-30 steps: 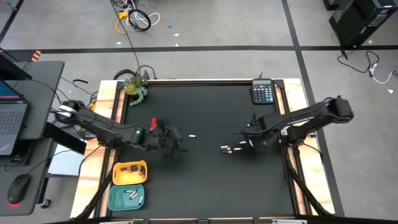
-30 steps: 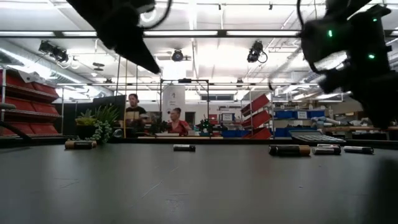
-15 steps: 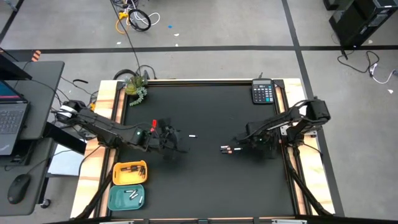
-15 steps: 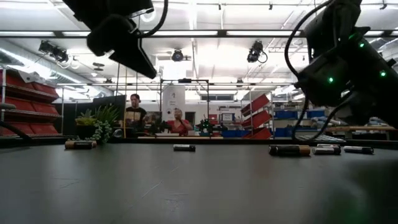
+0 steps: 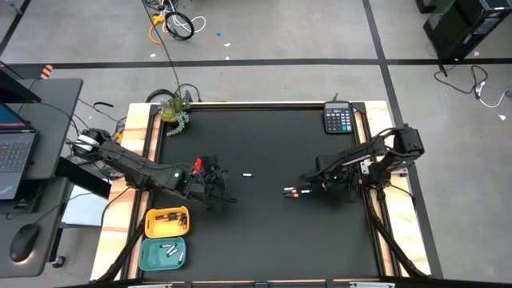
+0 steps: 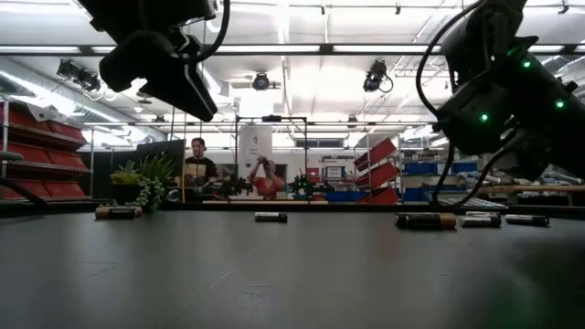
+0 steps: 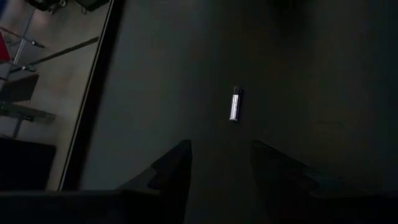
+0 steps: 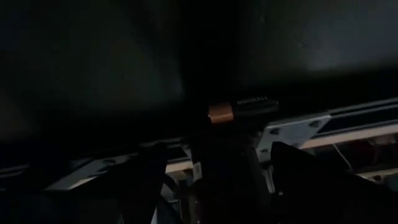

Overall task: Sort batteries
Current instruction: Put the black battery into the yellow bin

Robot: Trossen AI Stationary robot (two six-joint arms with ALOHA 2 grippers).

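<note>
— Fingers first: how do yours stand on each arm?

— Your left gripper (image 5: 214, 186) hangs over the left half of the black counter (image 5: 264, 232). In its wrist view the two fingers (image 7: 177, 163) are spread with a bare gap between them, and nothing is in it. Your right gripper (image 5: 314, 181) is low over the right side of the counter. Its fingers (image 8: 149, 165) stand wide apart and grip nothing.

— Where are the batteries?

— One white battery (image 5: 248, 174) lies alone near the middle of the counter, just ahead of your left fingers; the left wrist view shows it as a slim silvery cylinder (image 7: 234, 104). A small cluster of batteries (image 5: 294, 191) lies just beside your right gripper, toward the middle of the counter. In the right wrist view a dark battery with a copper end (image 8: 242, 109) lies on its side beyond the gap between the fingers. From the low view you can see several more lying flat along the far edge, among them a dark one with an orange end (image 6: 425, 220).

— And the sorted ones?

— Look at the near left corner: the yellow tray (image 5: 166, 222) holds dark batteries and the teal tray (image 5: 162, 254) holds white ones. A calculator (image 5: 337, 119) sits at the far right corner, a small plant (image 5: 174, 110) at the far left.
</note>
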